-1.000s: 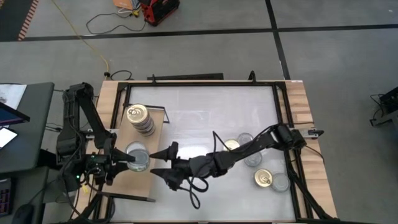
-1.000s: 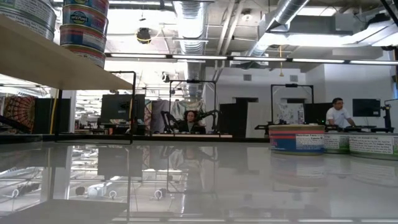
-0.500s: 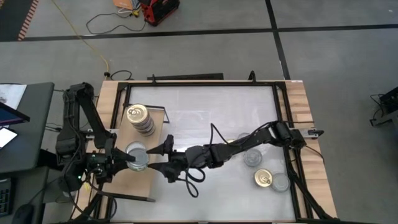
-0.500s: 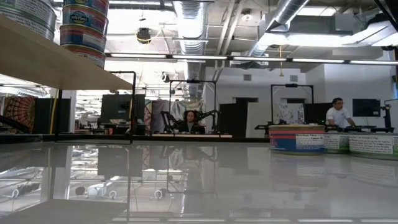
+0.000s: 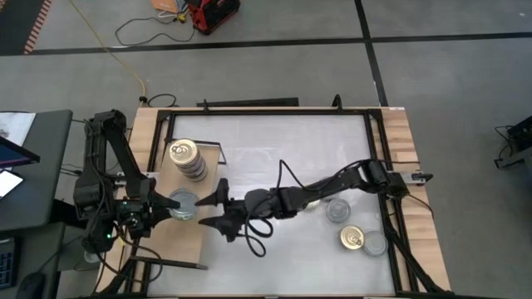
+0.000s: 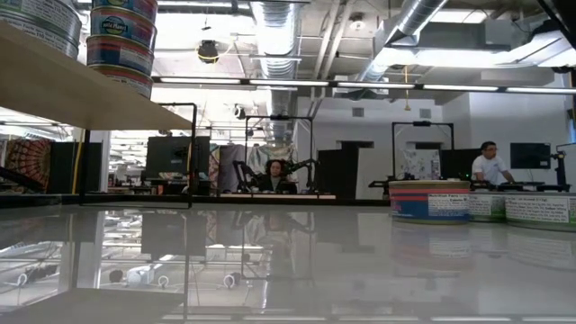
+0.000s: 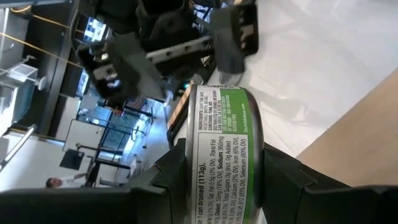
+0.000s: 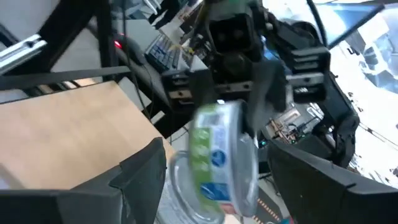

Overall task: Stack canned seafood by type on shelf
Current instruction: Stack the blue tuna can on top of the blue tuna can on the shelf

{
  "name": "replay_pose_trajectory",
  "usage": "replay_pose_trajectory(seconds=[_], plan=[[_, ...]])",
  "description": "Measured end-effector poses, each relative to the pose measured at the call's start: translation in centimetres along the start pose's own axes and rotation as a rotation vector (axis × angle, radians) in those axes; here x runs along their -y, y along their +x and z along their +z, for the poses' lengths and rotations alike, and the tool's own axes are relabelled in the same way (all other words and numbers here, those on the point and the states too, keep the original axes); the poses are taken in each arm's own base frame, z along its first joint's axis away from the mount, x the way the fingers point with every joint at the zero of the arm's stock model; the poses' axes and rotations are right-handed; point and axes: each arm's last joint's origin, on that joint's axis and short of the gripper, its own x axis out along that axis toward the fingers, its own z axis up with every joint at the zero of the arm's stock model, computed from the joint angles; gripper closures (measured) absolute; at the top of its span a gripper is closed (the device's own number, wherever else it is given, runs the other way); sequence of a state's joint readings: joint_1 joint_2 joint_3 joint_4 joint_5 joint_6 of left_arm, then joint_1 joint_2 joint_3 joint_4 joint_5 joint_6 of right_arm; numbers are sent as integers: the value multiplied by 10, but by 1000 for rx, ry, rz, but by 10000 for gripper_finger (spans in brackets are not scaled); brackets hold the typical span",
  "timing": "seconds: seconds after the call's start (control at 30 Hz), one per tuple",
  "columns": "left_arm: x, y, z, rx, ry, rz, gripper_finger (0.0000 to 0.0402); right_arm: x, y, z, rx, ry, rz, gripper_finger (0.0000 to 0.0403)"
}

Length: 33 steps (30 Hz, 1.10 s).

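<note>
My left gripper (image 5: 166,206) is shut on a silver-topped tin (image 5: 181,203) with a green label (image 7: 225,149), over the wooden shelf (image 5: 179,241) at the table's left. A stack of gold-topped tins (image 5: 186,158) stands on the shelf's far part, also in the low view (image 6: 121,40). My right gripper (image 5: 214,208) reaches in level from the right. It is open, one finger on either side of the gap just right of the held tin (image 8: 219,155), and I see no touch. More tins (image 5: 337,210) (image 5: 353,239) stand on the white table at the right. My left gripper pinches the tin between its two fingers by its two flat faces, at the rim (image 7: 194,186) nearest the wrist. The fingers come in level from the table's left, the wrist rolled on its side. The tin lies flat, silver top up, above the shelf board.
The shelf's black frame (image 5: 223,154) edges the board, and a black rail frame (image 5: 376,141) runs round the tabletop. The right arm's cable (image 5: 259,241) loops over the table's middle. Tins (image 6: 430,200) line the right side in the low view.
My right gripper has hardly moved, only narrowing a little near the tin in my left gripper. The left gripper has shifted the tin slightly toward the far edge and keeps it flat.
</note>
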<state>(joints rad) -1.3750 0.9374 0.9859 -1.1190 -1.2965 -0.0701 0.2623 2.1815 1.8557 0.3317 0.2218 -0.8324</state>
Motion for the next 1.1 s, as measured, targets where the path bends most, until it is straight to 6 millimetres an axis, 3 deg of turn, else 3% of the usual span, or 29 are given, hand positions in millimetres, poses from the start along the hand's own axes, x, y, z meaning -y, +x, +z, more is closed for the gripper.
replay_pose_trajectory(seconds=[0.67, 1.1], plan=[[1, 0, -2, -12, -45, -85, 261, 22, 7, -33, 29, 50, 110, 92], [-1, -1, -12, -56, -61, -86, 261, 45, 10, -58, 94, 202, 196, 92]])
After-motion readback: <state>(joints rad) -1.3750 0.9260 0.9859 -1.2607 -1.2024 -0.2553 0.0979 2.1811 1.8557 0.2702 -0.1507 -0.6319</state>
